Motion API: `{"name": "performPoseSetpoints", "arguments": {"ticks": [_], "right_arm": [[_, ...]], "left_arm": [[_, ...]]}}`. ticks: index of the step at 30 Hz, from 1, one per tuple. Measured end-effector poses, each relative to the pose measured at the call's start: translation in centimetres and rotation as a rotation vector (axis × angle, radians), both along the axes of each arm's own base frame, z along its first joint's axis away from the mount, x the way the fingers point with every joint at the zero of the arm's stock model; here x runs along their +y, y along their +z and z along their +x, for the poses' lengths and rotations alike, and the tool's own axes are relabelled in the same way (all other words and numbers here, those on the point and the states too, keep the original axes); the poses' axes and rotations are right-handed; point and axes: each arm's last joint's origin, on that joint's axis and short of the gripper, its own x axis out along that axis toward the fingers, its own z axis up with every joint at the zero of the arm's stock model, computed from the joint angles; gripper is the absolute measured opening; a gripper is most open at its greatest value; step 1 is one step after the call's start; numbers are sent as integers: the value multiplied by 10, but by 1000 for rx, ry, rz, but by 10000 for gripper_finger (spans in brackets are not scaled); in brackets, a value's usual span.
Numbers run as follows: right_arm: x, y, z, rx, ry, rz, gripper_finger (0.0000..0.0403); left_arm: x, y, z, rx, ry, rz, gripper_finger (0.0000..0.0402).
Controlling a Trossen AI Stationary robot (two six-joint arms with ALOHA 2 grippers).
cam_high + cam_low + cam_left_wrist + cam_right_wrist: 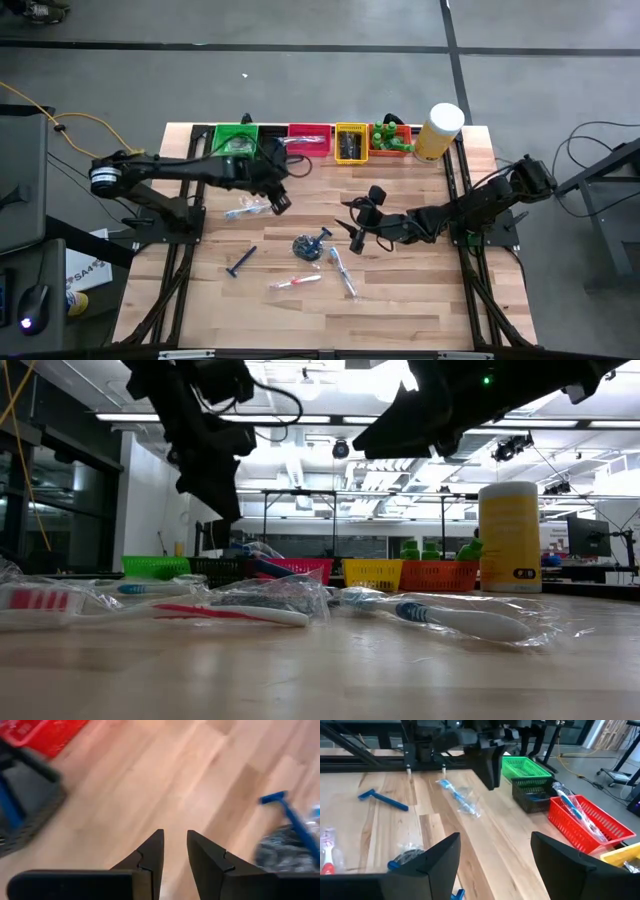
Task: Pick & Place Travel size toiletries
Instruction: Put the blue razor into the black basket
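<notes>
The fingers of the left gripper (281, 203) are a little apart and hold nothing, near the table's (420, 300) back edge. The right gripper (358, 225) is partly open in the middle, above a toothbrush (342, 272).

A blue razor (241, 262) lies flat at lower left of the tabletop, with a wrapped pink toothbrush (296, 283) and a wrapped blue one (343, 273) near the centre. Another wrapped blue toothbrush (246, 209) lies further up, and little green bottles (392, 139) stand in the orange bin at the top.

overhead, table-level, two wrist views; shared table (400, 290)
</notes>
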Motion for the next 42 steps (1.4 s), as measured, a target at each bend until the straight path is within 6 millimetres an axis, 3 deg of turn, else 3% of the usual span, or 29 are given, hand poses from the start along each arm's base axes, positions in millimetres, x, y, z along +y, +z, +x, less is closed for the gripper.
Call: {"name": "performPoseSetpoints", "arguments": {"ticks": [6,12,21,28,33,38,42], "right_arm": [[-1,-2,-3,35,-49,-32,236],[2,6,-18,78,-97,-38,236],[1,25,-47,120,-104,12,236],[3,24,-52,136,-101,24,236],[3,24,-52,139,-99,25,236],[4,22,-53,154,-98,33,236],[4,21,-54,166,-100,38,236]], "left_arm": [[-25,-9,22,-77,-23,-57,86],[-41,-27,48,-139,-67,-145,86],[-48,-22,99,2,-116,-169,86],[-59,-35,133,179,-143,-169,87],[-64,-29,145,169,-173,-172,124],[-68,-27,143,184,-70,-221,189],[-70,-29,137,237,-5,-256,209]]}}
